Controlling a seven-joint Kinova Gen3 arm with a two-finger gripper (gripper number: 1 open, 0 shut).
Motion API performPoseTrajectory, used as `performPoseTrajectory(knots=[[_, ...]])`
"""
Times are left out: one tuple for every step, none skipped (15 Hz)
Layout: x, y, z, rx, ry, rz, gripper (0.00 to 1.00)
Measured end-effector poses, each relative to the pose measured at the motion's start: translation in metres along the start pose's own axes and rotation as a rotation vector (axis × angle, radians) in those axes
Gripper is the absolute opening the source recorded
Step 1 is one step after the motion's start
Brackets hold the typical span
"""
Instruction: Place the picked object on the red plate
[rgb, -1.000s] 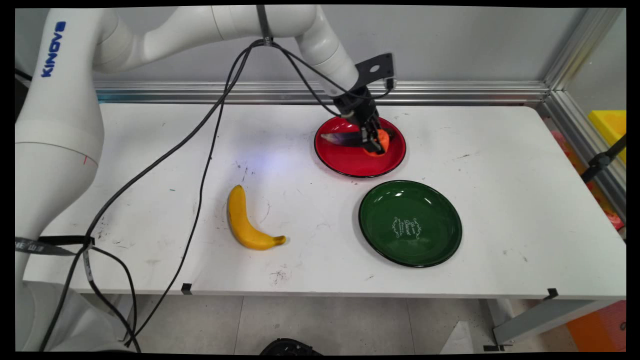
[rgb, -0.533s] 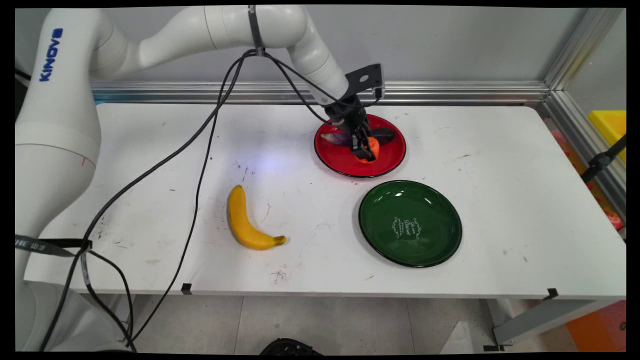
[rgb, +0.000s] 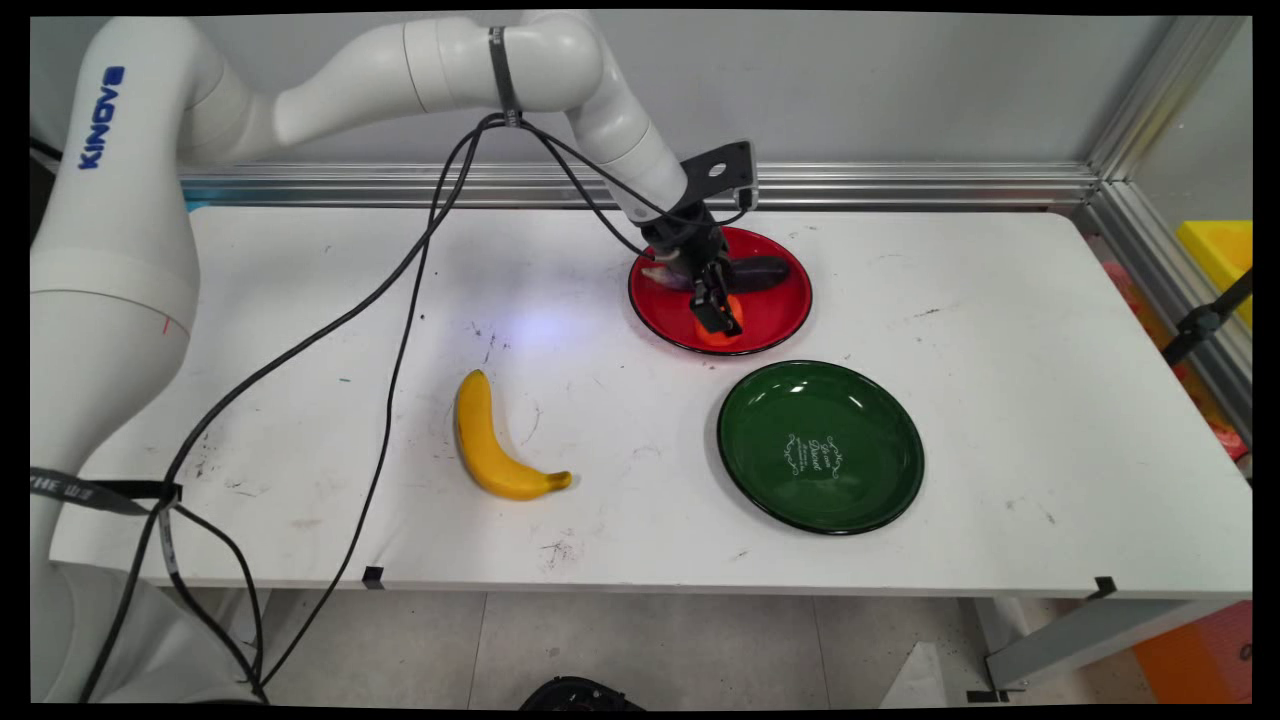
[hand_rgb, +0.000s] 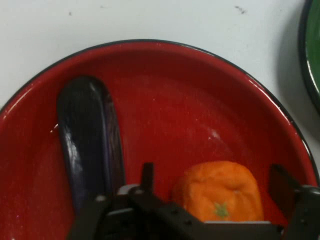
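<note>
My gripper (rgb: 719, 322) is open around a small orange fruit (rgb: 722, 335), a tangerine with a green stem mark, just above the front left part of the red plate (rgb: 783, 312). In the hand view the fruit (hand_rgb: 220, 192) sits between the two black fingers (hand_rgb: 283, 184), low in the picture over the red plate (hand_rgb: 200, 100). A dark purple eggplant (rgb: 762, 270) lies across the back of that plate, partly hidden by the hand. The hand view shows the eggplant (hand_rgb: 90, 145) to the left of the fruit and apart from it.
A green plate (rgb: 820, 445) with white lettering stands in front of the red one; its rim (hand_rgb: 312, 50) shows at the hand view's right edge. A yellow banana (rgb: 490, 440) lies on the white table (rgb: 1000, 350) at the front left. Black cables (rgb: 400, 330) hang from the arm.
The gripper has carried the orange fruit from the back right of the red plate toward its front left. The eggplant behind it has come more into view.
</note>
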Motion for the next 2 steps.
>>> performPoseTrajectory(knots=[[-0.0004, -0.0002, 0.0006, 0.0, 0.002, 0.0, 1.0], [-0.0001, -0.0006, 0.0007, 0.001, 0.004, 0.0, 1.0]])
